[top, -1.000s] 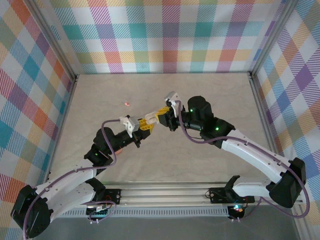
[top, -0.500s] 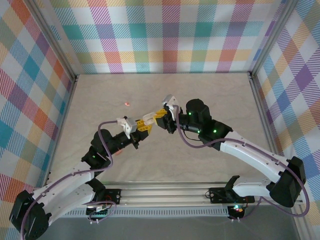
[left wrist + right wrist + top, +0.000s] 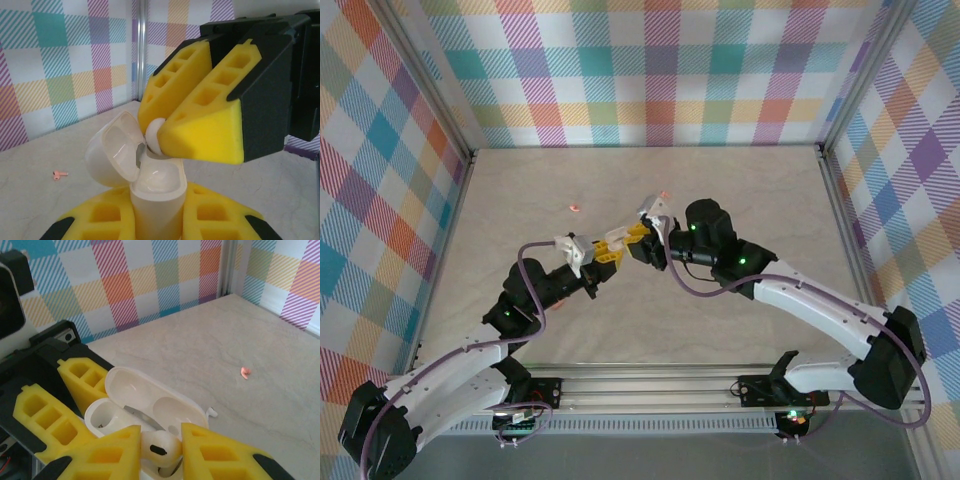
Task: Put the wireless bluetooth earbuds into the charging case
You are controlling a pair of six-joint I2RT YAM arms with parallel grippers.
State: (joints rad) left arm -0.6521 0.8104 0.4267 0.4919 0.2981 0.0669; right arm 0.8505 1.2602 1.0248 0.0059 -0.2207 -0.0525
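Observation:
My left gripper [image 3: 157, 216] is shut on the base of a white charging case [image 3: 159, 186], held upright with its lid [image 3: 107, 155] swung open. My right gripper [image 3: 161, 450] is shut on a white earbud [image 3: 161, 446], which sits at the case's open mouth, touching the rim by the hinge [image 3: 153, 136]. In the top view the two grippers meet tip to tip at the table's middle, left [image 3: 604, 251] and right [image 3: 638, 238]. A second white earbud [image 3: 212, 412] lies on the table just beyond the case. A salmon-pink earbud [image 3: 245, 372] [image 3: 574, 208] lies farther off.
The marbled tabletop [image 3: 740, 190] is walled by plaid panels with metal rails along the left [image 3: 445, 250] and right [image 3: 840, 220] sides. A small pink speck [image 3: 664, 193] lies just behind the right wrist.
My right gripper has carried the white earbud a little leftward, closer onto the open case. The left gripper with the case has barely shifted.

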